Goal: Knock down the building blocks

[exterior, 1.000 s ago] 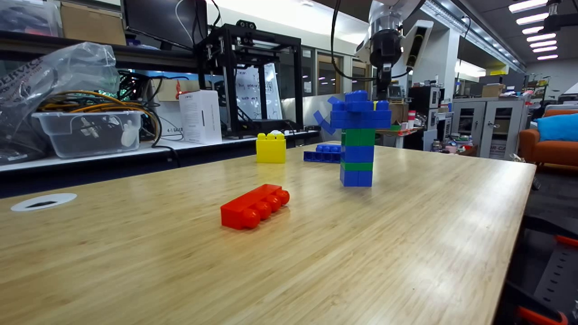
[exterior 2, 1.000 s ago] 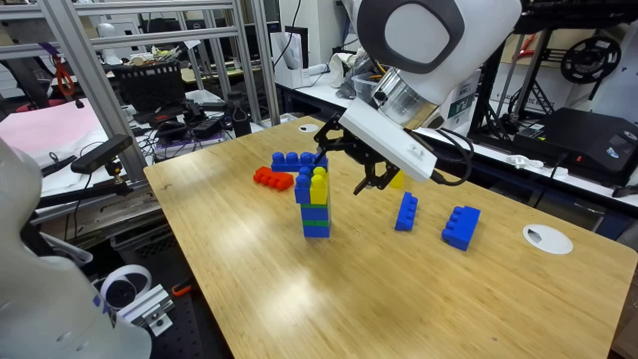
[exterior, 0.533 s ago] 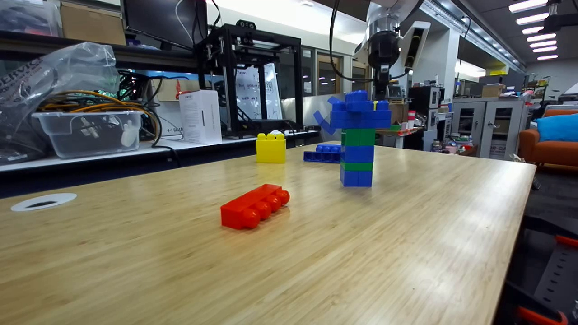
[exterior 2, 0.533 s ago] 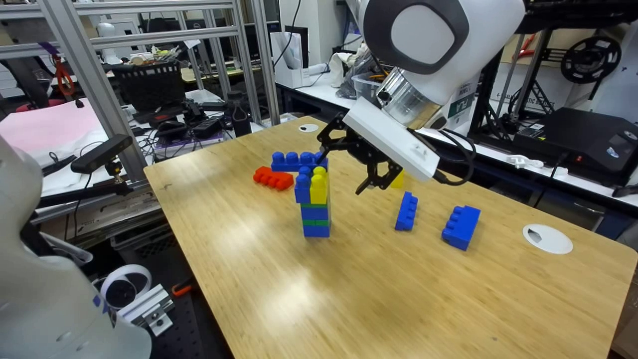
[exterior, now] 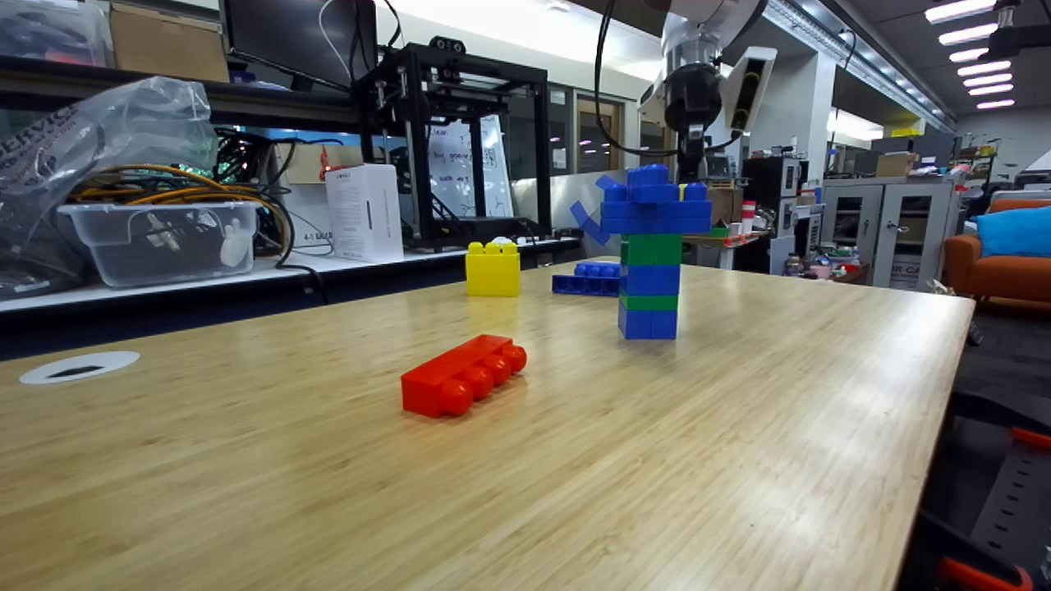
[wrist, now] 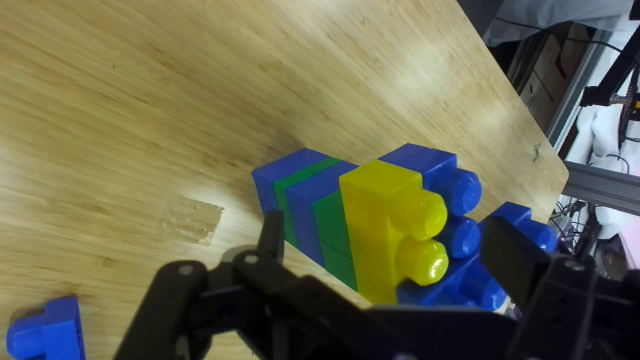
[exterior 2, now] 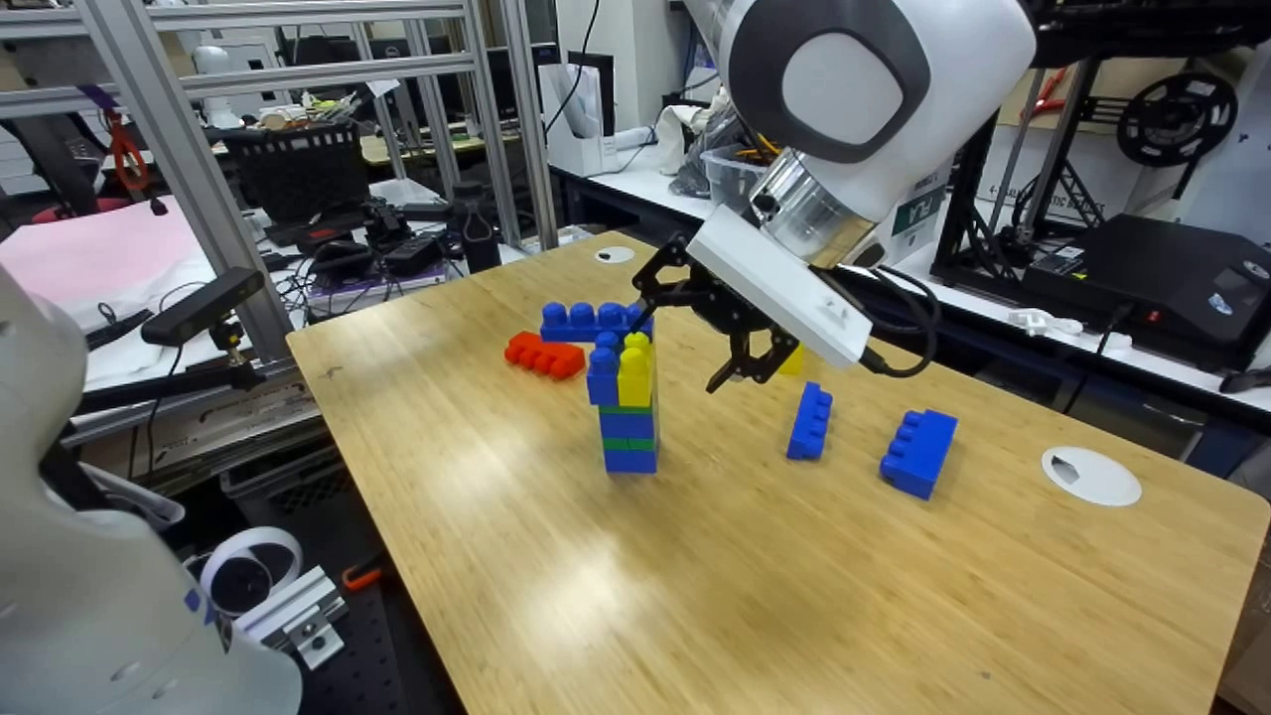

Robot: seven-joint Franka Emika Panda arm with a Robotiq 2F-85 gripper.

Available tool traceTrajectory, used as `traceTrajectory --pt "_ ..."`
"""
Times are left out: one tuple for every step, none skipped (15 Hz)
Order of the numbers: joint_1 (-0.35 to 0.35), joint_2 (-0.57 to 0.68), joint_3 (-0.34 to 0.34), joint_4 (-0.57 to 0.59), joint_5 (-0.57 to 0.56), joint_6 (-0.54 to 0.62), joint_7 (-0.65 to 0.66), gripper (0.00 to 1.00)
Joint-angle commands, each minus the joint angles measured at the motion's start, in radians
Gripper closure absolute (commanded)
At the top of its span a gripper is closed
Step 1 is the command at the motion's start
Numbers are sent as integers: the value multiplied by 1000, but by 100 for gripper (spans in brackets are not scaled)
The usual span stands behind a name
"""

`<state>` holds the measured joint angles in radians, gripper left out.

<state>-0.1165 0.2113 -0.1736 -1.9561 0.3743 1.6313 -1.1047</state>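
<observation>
Building blocks [exterior 2: 629, 424]: one tower, upright on the table [exterior 2: 794, 576], blue and green courses below, blue pieces and one yellow piece [exterior 2: 635, 382] at the top. Red brick [exterior: 450, 376]: one, loose, apart from the tower, studs facing sideways. Yellow brick [exterior: 493, 274]: one, loose, studs up. Loose blue bricks [exterior 2: 920, 457]: two, near each other, not touching. White discs [exterior 2: 1090, 487]: two, on the table. Since the earlier frames: tower and loose bricks in unchanged positions; arm [exterior: 698, 29] shifted slightly toward picture left in an exterior view. Gripper [exterior 2: 673, 355]: one, near the tower's top; fingers [wrist: 512, 257] spread wide, nothing in hold; tower's top visible between them in the wrist view; contact with the tower impossible to tell.
</observation>
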Motion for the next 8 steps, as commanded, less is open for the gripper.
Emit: traceTrajectory --pt "-46 92 40 82 11 -51 -29 0" --pt "-54 120 48 101 13 -61 -36 0" --pt "-63 150 55 128 13 -83 -44 0" --pt "-74 178 63 157 12 -110 -48 0" --pt "-87 215 72 199 13 -157 -62 0" --pt "-102 250 81 249 12 -211 -73 0" --pt "-119 291 92 307 16 -283 -93 0" --pt "-135 325 101 363 16 -347 -108 0"
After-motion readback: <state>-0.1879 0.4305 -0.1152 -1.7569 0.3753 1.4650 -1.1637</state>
